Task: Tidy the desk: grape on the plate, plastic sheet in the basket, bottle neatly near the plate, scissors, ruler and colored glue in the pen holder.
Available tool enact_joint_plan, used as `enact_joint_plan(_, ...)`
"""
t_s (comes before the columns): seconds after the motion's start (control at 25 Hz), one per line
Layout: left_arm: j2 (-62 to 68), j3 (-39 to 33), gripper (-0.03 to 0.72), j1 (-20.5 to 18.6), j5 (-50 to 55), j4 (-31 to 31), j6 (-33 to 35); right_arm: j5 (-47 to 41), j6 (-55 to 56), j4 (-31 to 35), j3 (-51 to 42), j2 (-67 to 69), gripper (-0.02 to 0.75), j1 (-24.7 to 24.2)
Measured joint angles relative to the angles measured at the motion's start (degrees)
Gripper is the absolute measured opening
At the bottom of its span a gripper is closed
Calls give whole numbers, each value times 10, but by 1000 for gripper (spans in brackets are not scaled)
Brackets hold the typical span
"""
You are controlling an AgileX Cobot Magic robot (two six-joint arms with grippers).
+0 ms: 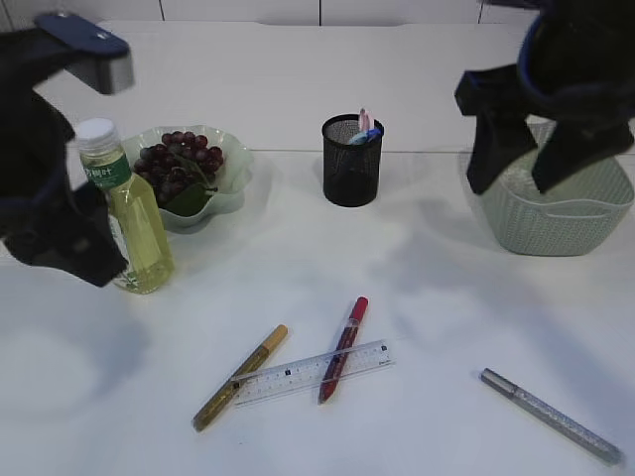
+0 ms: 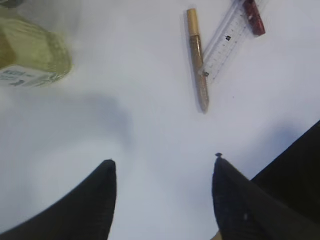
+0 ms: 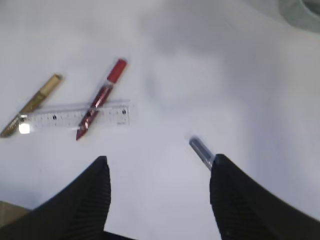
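Note:
The yellow-filled bottle (image 1: pixel 129 213) stands upright just left of the green plate (image 1: pixel 230 188), which holds the dark grapes (image 1: pixel 179 164). Pink and blue scissors handles (image 1: pixel 364 127) stick out of the black mesh pen holder (image 1: pixel 350 169). The clear ruler (image 1: pixel 313 374) lies on top of a red glue pen (image 1: pixel 343 347), with a gold glue pen (image 1: pixel 240 377) beside it and a silver one (image 1: pixel 551 415) to the right. My left gripper (image 2: pixel 162 162) hangs open and empty beside the bottle. My right gripper (image 1: pixel 521 169) is open and empty above the table in front of the basket (image 1: pixel 556 223). The plastic sheet is partly in view in the basket.
The white table carries the arms' shadows in its middle. My left arm (image 1: pixel 50 198) stands close against the bottle's left side. In the right wrist view the silver pen's tip (image 3: pixel 200 150) lies by the right finger.

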State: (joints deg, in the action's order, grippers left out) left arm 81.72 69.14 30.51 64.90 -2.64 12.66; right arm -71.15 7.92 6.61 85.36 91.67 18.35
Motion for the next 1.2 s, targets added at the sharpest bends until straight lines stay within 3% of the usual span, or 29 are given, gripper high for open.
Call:
enact_joint_plan(0.32,117,2,447,79,-26,49,4,0,1,7,-162,-111,493,0)
enact_joint_plan(0.48,163,3,447,111,-47,53,23,0,1,16,-195,-141,493,0)
enact_joint_plan(0.72,206,4,447,164,-92,54,105,0,1,17,-199,-153,492,0)
enact_joint_plan(0.92,245,21,447,171,-118,54,116,0,1,17,-199,-153,492,0)
enact_joint_plan(1.2,303,107,447,171,-97,38,117,0,-1,-9,-199,-153,491,0)
